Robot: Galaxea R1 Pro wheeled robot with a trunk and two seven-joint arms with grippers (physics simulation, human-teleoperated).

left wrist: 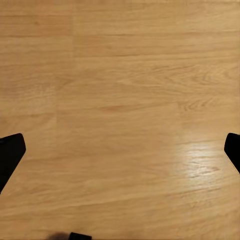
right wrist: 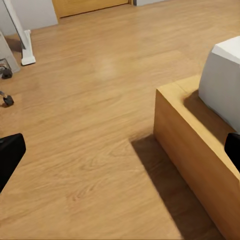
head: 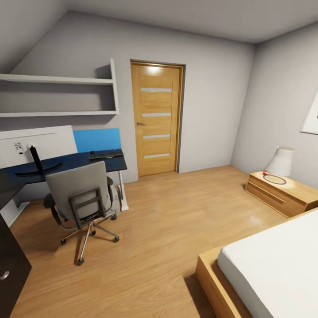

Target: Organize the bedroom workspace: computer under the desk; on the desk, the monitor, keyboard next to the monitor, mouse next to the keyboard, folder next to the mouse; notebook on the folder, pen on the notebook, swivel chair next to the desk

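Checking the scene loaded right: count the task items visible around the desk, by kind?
Monitor: 1
Keyboard: 1
Swivel chair: 1
Desk: 1
Computer: 1
Total: 5
Both grippers are open over the wood floor, holding nothing.

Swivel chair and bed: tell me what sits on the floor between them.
Nothing: in the head view, bare wood floor runs from the swivel chair to the bed. The right wrist view shows the same open boards beside the bed frame.
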